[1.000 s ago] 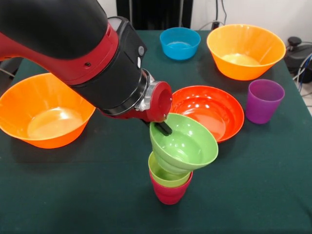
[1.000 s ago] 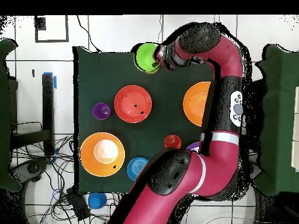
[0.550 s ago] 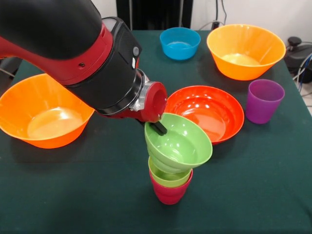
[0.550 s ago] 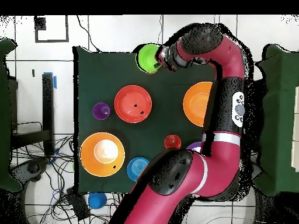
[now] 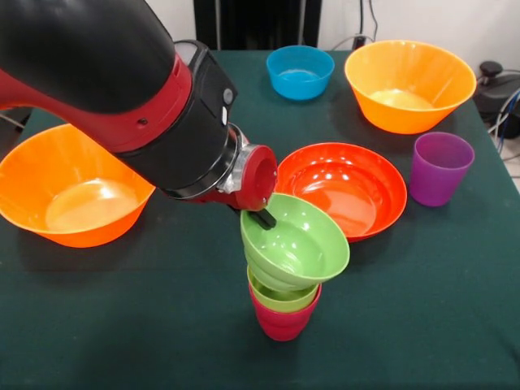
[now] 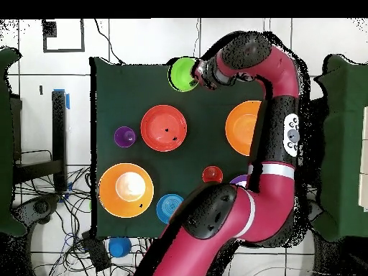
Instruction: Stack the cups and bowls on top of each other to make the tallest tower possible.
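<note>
Gripper [image 5: 262, 216] pinches the far-left rim of the green bowl [image 5: 296, 244], one black finger [image 5: 263, 218] showing inside the rim, so it is closed on the bowl. Green bowl sits tilted on the tower [image 5: 283, 305]: green cup [image 5: 280, 296] nested in crimson cup [image 5: 283, 320], standing at the table's [image 5: 422, 325] front middle. Whether the bowl's base rests fully in the green cup, cannot tell. Red-orange bowl [image 5: 349, 183] is just behind-right of the stack, close to the green bowl's rim. Purple cup [image 5: 439, 168] stands upright right of it, apart. Orange bowl [image 5: 409, 84] at back right, blue bowl [image 5: 300, 71] at back centre, second orange bowl [image 5: 71, 195] at left, partly under the arm [image 5: 114, 81]. Overhead: orange-red cup [image 6: 212, 174] stands alone near the arm's base, purple bowl [image 6: 238, 180] mostly hidden beside it.
</note>
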`<action>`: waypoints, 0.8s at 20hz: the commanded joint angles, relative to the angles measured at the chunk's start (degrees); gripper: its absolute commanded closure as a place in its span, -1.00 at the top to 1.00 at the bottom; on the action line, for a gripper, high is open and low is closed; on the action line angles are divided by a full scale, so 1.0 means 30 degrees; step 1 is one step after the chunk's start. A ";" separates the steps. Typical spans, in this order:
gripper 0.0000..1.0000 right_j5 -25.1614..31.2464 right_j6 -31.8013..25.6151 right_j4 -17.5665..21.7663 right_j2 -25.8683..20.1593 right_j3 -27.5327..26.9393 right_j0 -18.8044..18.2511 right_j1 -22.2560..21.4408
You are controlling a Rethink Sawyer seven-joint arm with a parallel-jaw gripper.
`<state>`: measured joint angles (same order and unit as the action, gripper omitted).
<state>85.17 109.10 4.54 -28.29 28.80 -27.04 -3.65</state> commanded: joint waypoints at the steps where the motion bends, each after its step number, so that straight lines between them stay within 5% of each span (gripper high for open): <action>1: -1.00 0.1594 -0.3639 0.1324 -0.0353 0.0019 0.0023 0.1105; 16: -1.00 0.2244 -0.3622 0.1265 -0.0569 -0.0490 0.0110 0.1588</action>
<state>87.20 109.10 4.75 -28.31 27.26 -27.05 -1.01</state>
